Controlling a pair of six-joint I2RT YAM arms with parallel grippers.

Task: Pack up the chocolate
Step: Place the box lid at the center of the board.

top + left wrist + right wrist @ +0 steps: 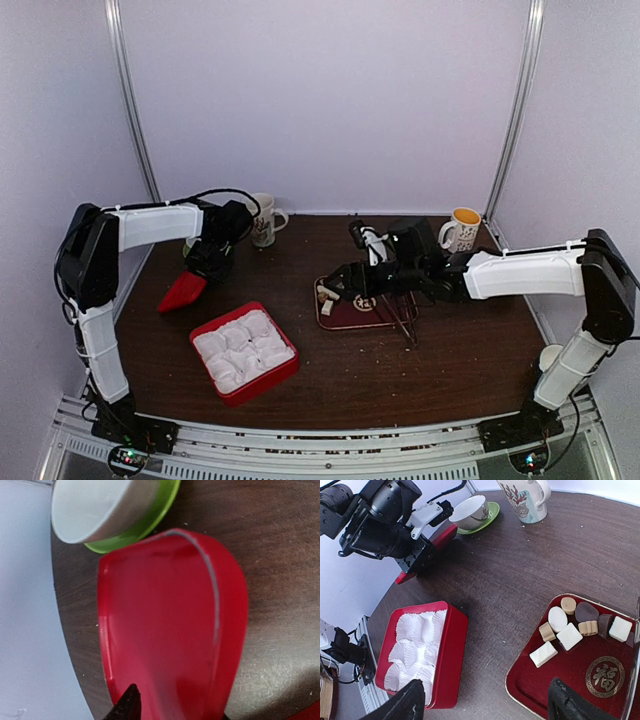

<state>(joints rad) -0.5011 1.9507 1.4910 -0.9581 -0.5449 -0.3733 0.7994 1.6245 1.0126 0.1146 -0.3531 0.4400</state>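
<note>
The chocolate (569,636), several cream and brown pieces, lies on a dark red tray (560,685) at the table's middle right (325,297). A red box (451,645) lined with white paper cups (415,640) stands at the front left (265,385). My right gripper (487,705) hangs open above the tray, holding nothing. My left gripper (175,712) is at the back left, its fingers parted round the far end of a tilted red lid (170,630). The lid's near end rests on the table (183,292).
A white cup on a green saucer (100,510) sits just past the lid. A patterned mug (263,222) stands at the back left and an orange-lined mug (462,230) at the back right. White walls enclose the table on three sides.
</note>
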